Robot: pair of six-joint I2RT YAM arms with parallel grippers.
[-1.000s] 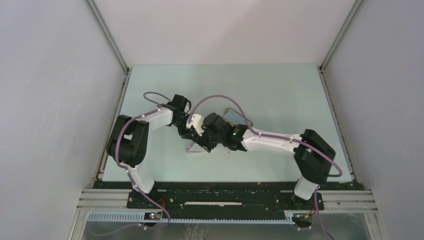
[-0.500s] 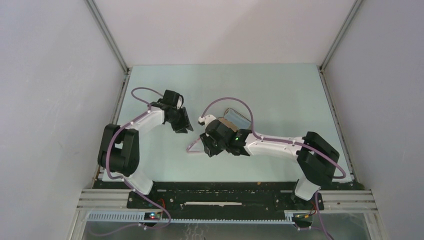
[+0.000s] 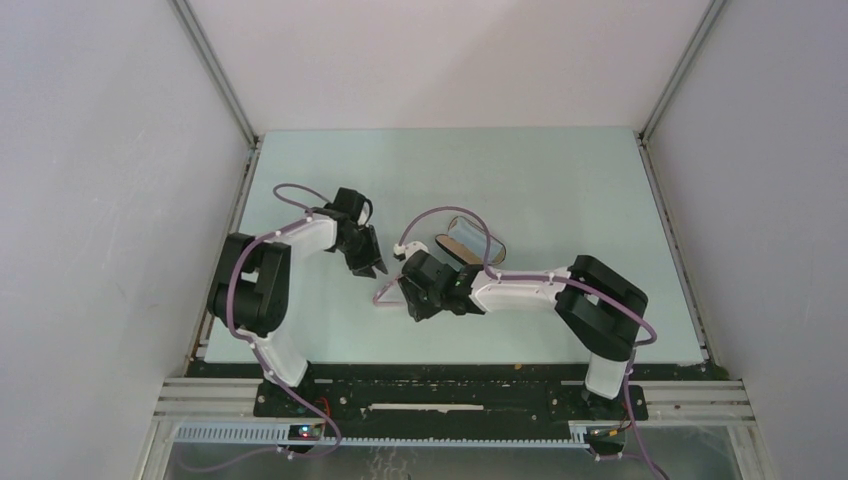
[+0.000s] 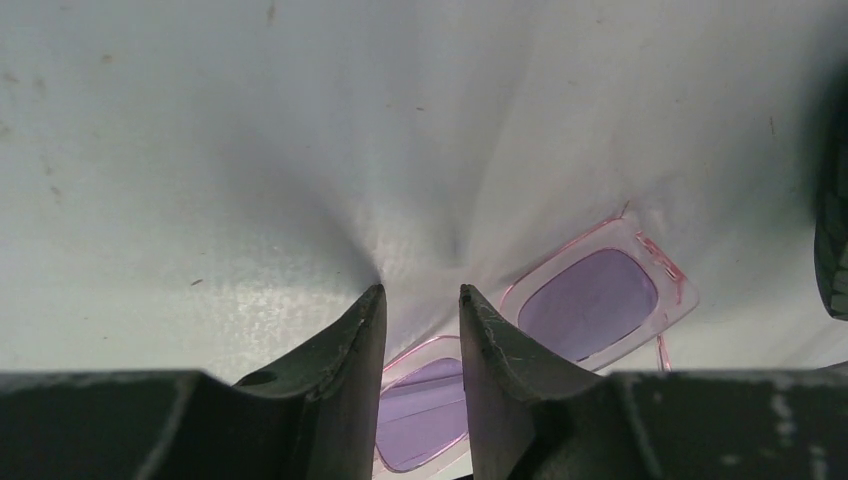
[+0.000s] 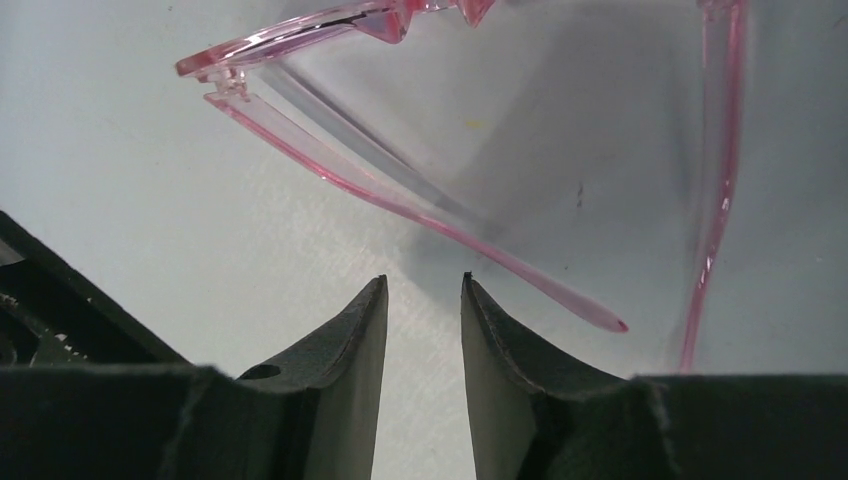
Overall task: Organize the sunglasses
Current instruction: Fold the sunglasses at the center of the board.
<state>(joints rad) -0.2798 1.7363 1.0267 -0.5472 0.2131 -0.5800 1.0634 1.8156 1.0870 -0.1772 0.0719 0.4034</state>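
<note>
— What moved?
— The left hand (image 3: 370, 266) barely moved.
— And the right?
— Jaws narrower, nearer the near edge; more of the case (image 3: 468, 242) shows.

The sunglasses (image 4: 570, 315) were a slim pair with a thin, translucent pink frame. Their lenses were rectangular with rounded corners and showed a pale purple tint, almost clear. They rested on the pale surface with both thin arms unfolded and spread apart, so that from above the pair drew an open, narrow triangle. One arm ran out straight to a rounded tip that lay free. The other stretched away at an angle from the far hinge. The pair lay to the left of the black case (image 3: 468, 243) and a little nearer the arm bases than it, close by but not touching it.
</note>
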